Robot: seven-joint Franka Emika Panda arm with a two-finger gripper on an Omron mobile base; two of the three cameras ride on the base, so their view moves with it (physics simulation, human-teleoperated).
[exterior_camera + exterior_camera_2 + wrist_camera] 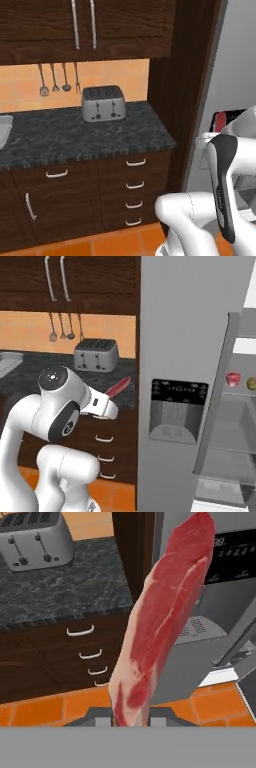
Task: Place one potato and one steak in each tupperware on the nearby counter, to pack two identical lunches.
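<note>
My gripper (131,714) is shut on the lower end of the steak (165,617), a long red slab with a paler streak that rises up the hand view. From the right base, the steak (119,387) sticks out of the gripper (109,399) in the air before the counter's right end. The dark speckled counter (75,135) runs left. A grey tupperware (2,131) shows its corner at the far left edge; the same tupperware (10,362) lies on the counter (30,378). A yellow-brown potato (252,383) rests on a shelf of the open fridge.
A silver toaster (103,103) stands at the back of the counter under hanging utensils (59,79). Drawers with silver handles (134,185) sit below. A tall grey fridge (185,381) stands right of the counter, and a small red item (233,378) lies beside the potato.
</note>
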